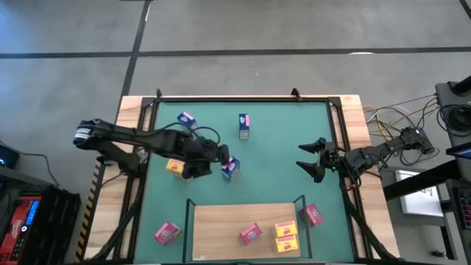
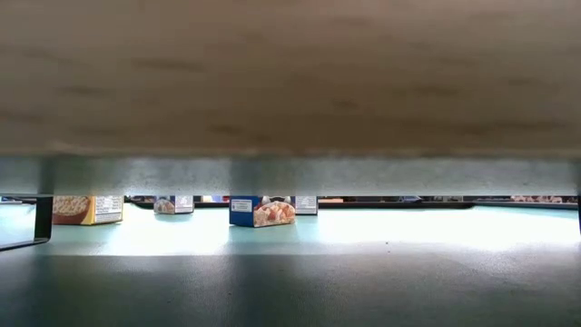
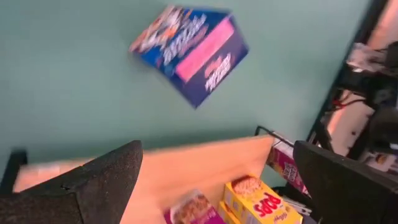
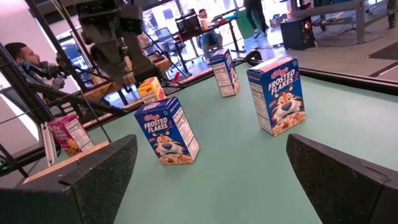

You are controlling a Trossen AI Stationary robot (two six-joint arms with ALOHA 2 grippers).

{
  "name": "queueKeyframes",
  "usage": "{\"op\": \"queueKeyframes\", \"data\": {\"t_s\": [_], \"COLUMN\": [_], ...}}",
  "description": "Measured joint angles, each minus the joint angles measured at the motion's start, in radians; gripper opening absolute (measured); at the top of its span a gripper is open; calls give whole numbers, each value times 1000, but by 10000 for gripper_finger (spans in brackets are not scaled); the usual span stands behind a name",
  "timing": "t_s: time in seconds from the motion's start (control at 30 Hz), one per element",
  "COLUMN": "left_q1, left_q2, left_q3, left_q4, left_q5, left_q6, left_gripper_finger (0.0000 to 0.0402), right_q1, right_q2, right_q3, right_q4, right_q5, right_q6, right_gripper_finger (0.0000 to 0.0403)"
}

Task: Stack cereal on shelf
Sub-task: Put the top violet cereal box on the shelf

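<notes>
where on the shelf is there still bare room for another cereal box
The shelf's left half is bare wood, from its left post to the pink box. Its right end is crowded: two yellow boxes sit by the right post, another pink box just outside.

Counted nine small cardboard cereal boxes: three blue [image 1: 230,168], three pink [image 1: 251,234], three yellow [image 1: 285,230]. Counted one flat light-wood shelf board [image 1: 221,221], one green mat [image 1: 280,147], two dark robot arms [image 1: 140,140].
</notes>
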Motion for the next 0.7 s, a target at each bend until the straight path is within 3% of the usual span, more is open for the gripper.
{"op": "queueKeyframes", "data": {"t_s": [0.3, 0.53, 0.7], "left_q1": [-76, -165, -187], "left_q2": [152, 295, 391], "left_q3": [151, 302, 441], "left_q4": [-31, -37, -131], "left_q5": [85, 85, 85], "left_q6": [-50, -150, -187], "left_gripper_finger": [399, 399, 400], "right_q1": [0, 0, 0], "right_q2": [0, 0, 0], "right_q3": [0, 0, 0], "right_q4": [0, 0, 0], "right_q5": [0, 0, 0], "right_q6": [0, 0, 0], "right_gripper_finger": [400, 400, 400]}}
